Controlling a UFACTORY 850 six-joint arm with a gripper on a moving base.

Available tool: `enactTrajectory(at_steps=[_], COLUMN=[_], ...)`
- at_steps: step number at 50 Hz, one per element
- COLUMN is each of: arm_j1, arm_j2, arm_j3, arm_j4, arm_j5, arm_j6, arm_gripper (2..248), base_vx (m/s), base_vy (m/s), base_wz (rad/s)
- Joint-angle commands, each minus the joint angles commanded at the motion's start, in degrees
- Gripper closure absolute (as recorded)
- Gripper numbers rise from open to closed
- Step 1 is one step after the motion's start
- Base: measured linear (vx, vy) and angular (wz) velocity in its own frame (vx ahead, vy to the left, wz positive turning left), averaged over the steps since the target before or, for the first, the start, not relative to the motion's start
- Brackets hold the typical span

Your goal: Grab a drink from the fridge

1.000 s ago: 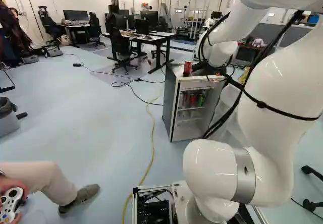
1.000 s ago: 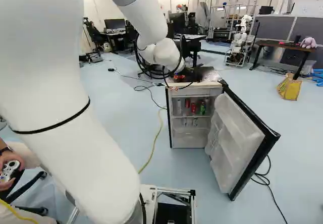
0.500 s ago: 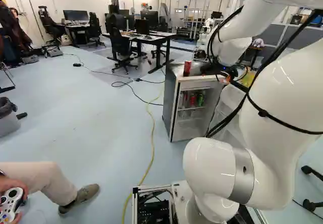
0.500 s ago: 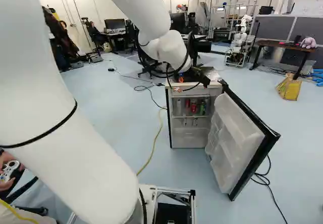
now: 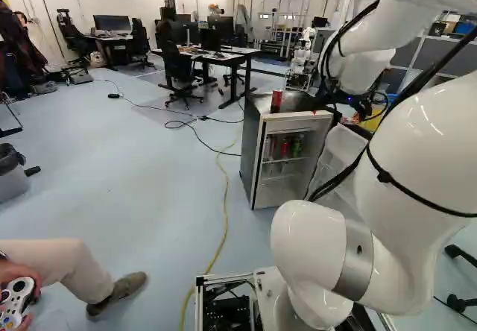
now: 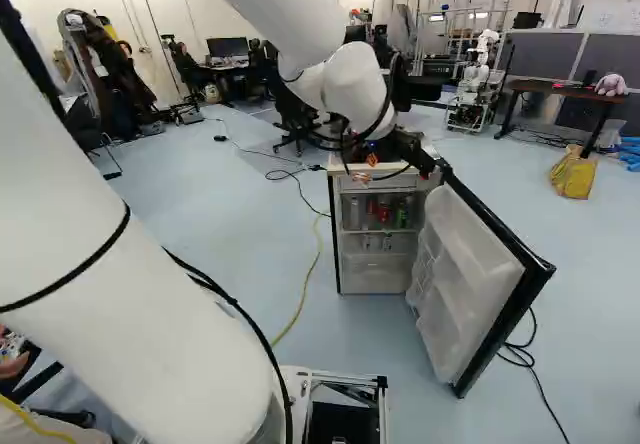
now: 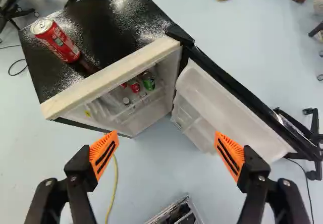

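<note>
My gripper (image 6: 416, 154) shows at the fridge's top right front corner in the right base view. In the wrist view the gripper (image 7: 166, 153) stands wide open, nothing between its orange pads. Ahead of it is the small fridge (image 7: 106, 84), its door (image 7: 222, 103) swung open. Red cans (image 6: 384, 213) and a green can (image 6: 402, 215) stand on an inner shelf, with clear or silvery ones beside them. One red can (image 7: 56, 41) stands upright on the fridge's dark top, also seen as the red can (image 5: 276, 101) in the left base view.
A yellow cable (image 5: 223, 197) runs over the floor left of the fridge. Desks with chairs (image 5: 179, 70) are farther back. Another robot (image 6: 480, 74) stands beyond the fridge. A yellow bag (image 6: 573, 172) lies on the floor to the right. A person's leg (image 5: 52, 264) is near the base.
My arm has swung rightward over the fridge top, bringing the gripper from above it toward its hinge-side front corner. The base, the fridge and the cans have not moved.
</note>
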Motion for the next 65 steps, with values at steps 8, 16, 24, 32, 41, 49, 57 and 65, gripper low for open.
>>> enactTrajectory(at_steps=[8,16,24,32,41,49,57,65], arm_j1=[-1.9,-3.7,-5.6,-7.4,-9.4,-11.1,-12.6,-13.9], arm_j2=[0.7,0.5,0.0,-0.7,-1.7,-2.8,-4.1,-5.7], arm_j3=[-0.4,-0.9,-1.4,-2.1,-3.0,-4.1,-5.4,-7.0], arm_j4=[-0.7,-1.4,-2.1,-2.8,-3.1,-3.2,-3.2,-3.2], arm_j5=[-1.5,-2.9,-3.9,-4.8,-5.4,-5.5,-5.5,-5.5], arm_j6=[0.0,0.0,0.0,0.0,0.0,0.0,0.0,0.0], arm_gripper=[3,3,3,3,3,3,3,3], base_vx=[0.000,0.000,0.000,0.000,0.000,0.000,0.000,0.000], base_vy=[0.000,0.000,0.000,0.000,0.000,0.000,0.000,0.000], base_wz=[0.000,0.000,0.000,0.000,0.000,0.000,0.000,0.000])
